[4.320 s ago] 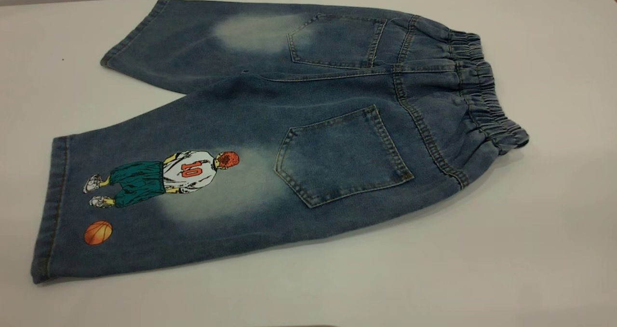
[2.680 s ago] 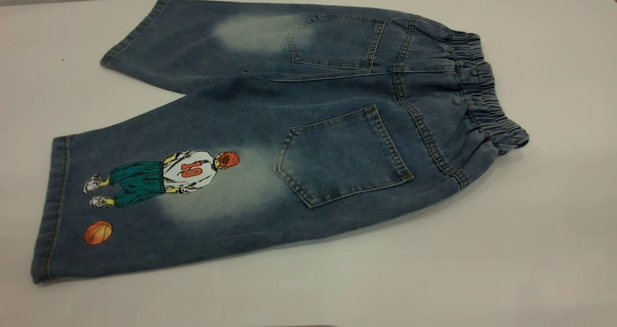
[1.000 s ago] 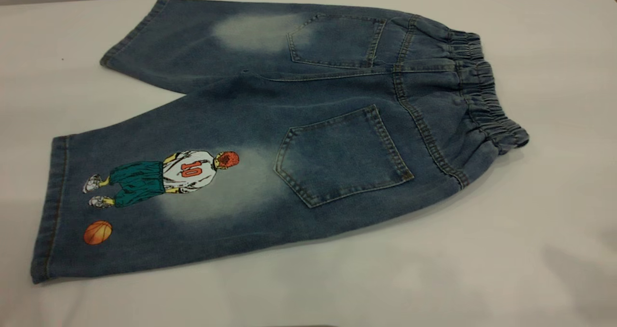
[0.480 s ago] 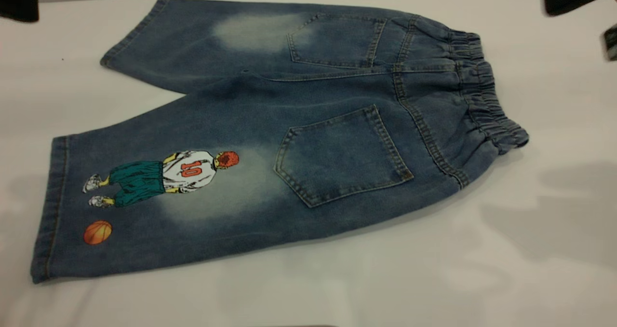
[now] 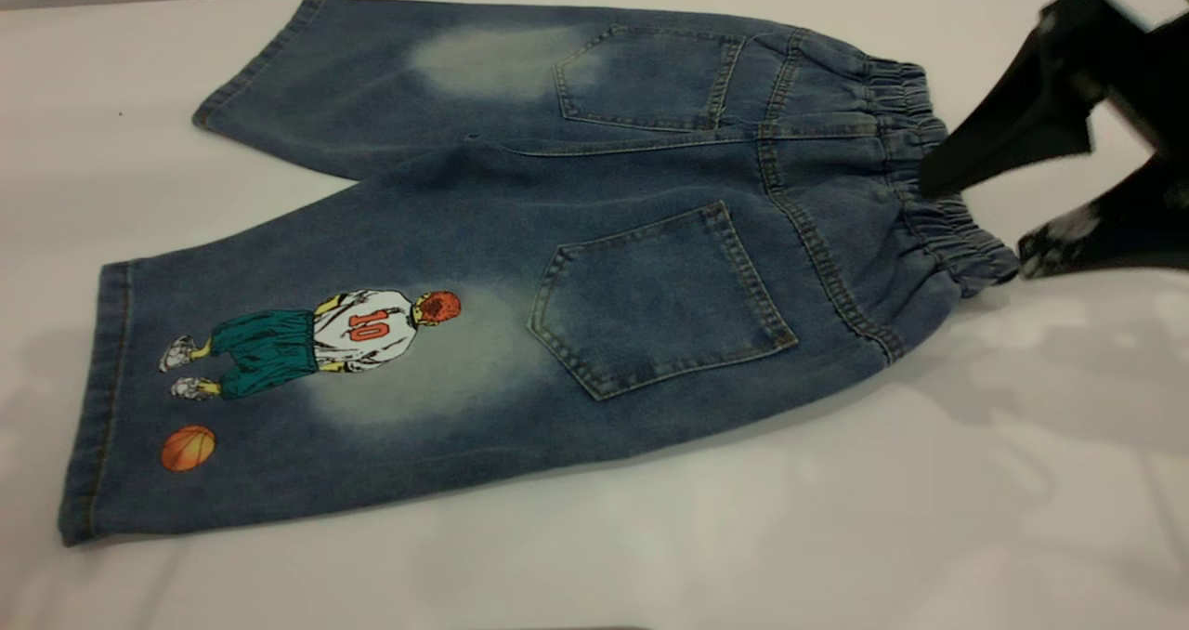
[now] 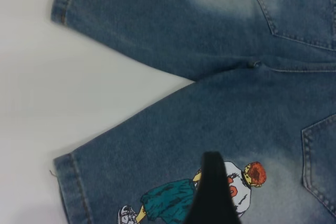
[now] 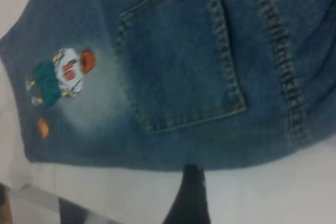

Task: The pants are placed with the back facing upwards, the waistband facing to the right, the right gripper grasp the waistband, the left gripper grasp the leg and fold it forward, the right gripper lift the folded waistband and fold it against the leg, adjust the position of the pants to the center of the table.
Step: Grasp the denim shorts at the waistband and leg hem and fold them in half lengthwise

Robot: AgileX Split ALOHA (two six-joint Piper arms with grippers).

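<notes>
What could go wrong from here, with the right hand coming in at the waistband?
1. The right hand is open at the waistband, one finger over the gathered band, the other beside its near corner; it could pinch only the top layer or slip off the ruched elastic.
2. The left hand is above the printed leg, not its hem; a grasp mid-leg could bunch the pants instead of folding them cleanly.

Bare table (image 5: 650,556) was left open on every side of the flat-spread pants (image 5: 557,268), nothing else lay on it, and only the right gripper (image 5: 975,226), fingers parted at the waistband (image 5: 915,137), was found crowding the right edge.
</notes>
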